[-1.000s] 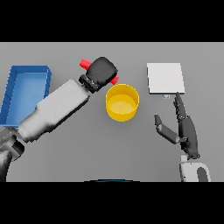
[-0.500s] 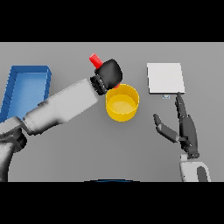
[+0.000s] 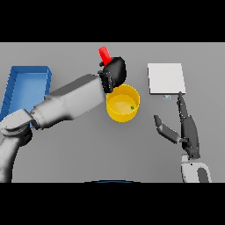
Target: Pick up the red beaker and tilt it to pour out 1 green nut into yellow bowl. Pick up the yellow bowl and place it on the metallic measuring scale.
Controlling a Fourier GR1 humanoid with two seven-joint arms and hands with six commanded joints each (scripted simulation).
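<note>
Red beaker [image 3: 104, 55] in left hand [image 3: 115, 70] overhangs yellow bowl [image 3: 123, 103] rim.

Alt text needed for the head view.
The left robot hand grips a red beaker above a yellow bowl holding one green nut. The right robot hand rests open below a metallic scale; a blue tray sits far left.

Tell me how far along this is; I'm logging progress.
Pour looks done: a green nut lies inside the yellow bowl. In hand: the left hand grips the red beaker just behind the bowl. Left: setting the bowl on the metallic measuring scale; the right hand waits open beside it.
</note>
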